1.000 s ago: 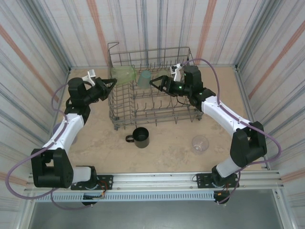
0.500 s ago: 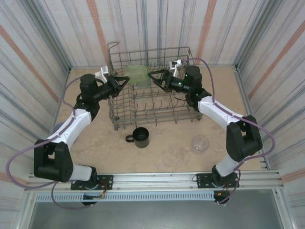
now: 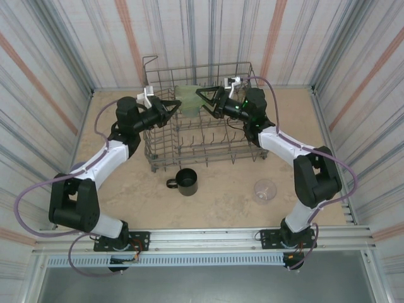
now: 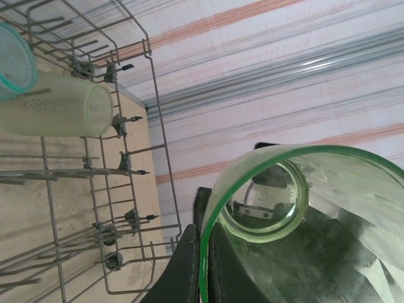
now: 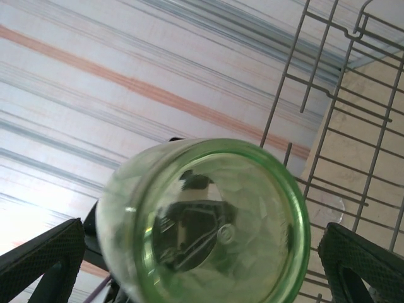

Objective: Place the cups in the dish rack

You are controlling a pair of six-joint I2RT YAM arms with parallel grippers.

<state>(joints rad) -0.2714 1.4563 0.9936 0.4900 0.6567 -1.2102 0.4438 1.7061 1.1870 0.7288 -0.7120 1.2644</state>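
handover | we see the left end effector (image 3: pixel 175 105) clenched on the green cup (image 3: pixel 189 100) above the rack (image 3: pixel 153 165) by the counter's (image 3: pixel 221 197) far edge; right end effector (image 3: pixel 203 103) gapes round its base, ungripped | risk: we judge left releasing early drops it

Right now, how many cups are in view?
5: a green cup in the left gripper, a pale green tumbler and a teal cup in the dish rack, a black mug and a clear tumbler on the table. Others may be hidden.
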